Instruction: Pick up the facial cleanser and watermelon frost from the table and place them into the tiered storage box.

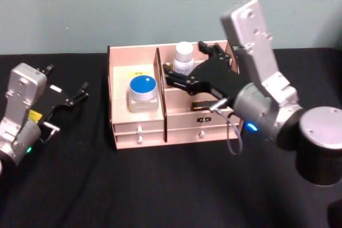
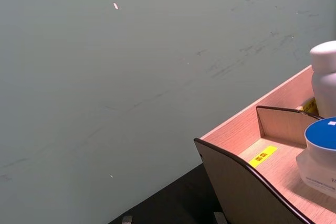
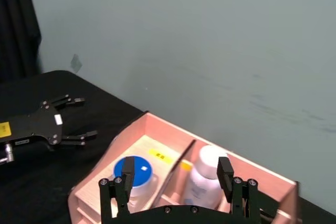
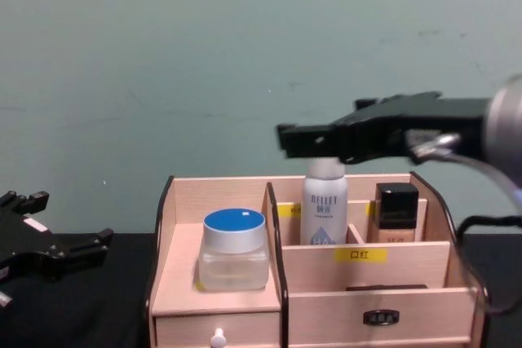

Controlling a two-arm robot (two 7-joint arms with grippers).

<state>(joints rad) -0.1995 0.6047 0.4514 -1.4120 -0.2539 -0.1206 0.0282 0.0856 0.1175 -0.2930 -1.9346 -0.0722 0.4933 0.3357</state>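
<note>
Jaws of the right gripper [image 3: 178, 187] stand spread and empty above the white bottle [image 4: 324, 201], which stands upright in the tiered storage box [image 4: 383, 270] beside the blue-lidded jar [image 4: 233, 248]. Both items look placed; next, withdraw clear. The left gripper [image 1: 67, 97] rests open over the tabletop [image 1: 160, 185].

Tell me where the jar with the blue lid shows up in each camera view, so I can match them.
Head view: blue-lidded jar in the left compartment of the tiered storage box.
Left wrist view: jar cut by the picture's edge, on the box floor.
Right wrist view: jar beyond the right gripper.
Chest view: jar above the small white-knobbed drawer.
Shared landmark: the white bottle in the neighbouring compartment.
</note>
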